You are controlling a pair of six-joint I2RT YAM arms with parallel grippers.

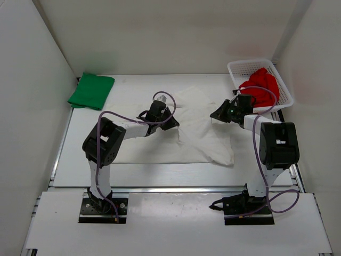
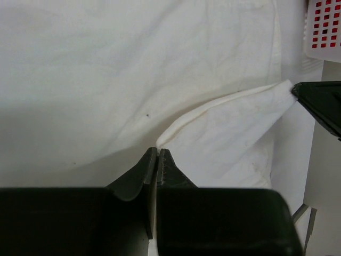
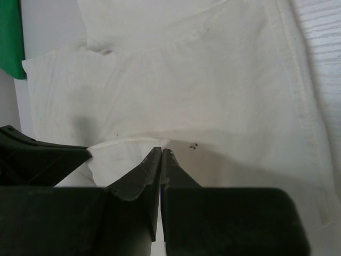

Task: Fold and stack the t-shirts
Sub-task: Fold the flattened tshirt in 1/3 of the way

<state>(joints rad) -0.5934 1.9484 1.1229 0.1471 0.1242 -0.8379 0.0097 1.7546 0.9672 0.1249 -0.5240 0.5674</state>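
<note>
The white t-shirt [image 1: 198,136] lies spread in the middle of the table. My left gripper [image 1: 173,121] is shut on a raised edge of it, and the jaws show closed on the cloth in the left wrist view [image 2: 157,152]. My right gripper [image 1: 214,114] is shut on the same strip of white cloth at its other end, seen pinched in the right wrist view [image 3: 161,151]. The cloth hangs slack between the two grippers. The green t-shirt [image 1: 91,91] lies folded at the back left. The red t-shirt [image 1: 261,85] lies crumpled in the basket.
A white mesh basket [image 1: 250,63] stands at the back right corner, close behind my right arm, and it also shows in the left wrist view [image 2: 325,26]. White walls enclose the table on the left, back and right.
</note>
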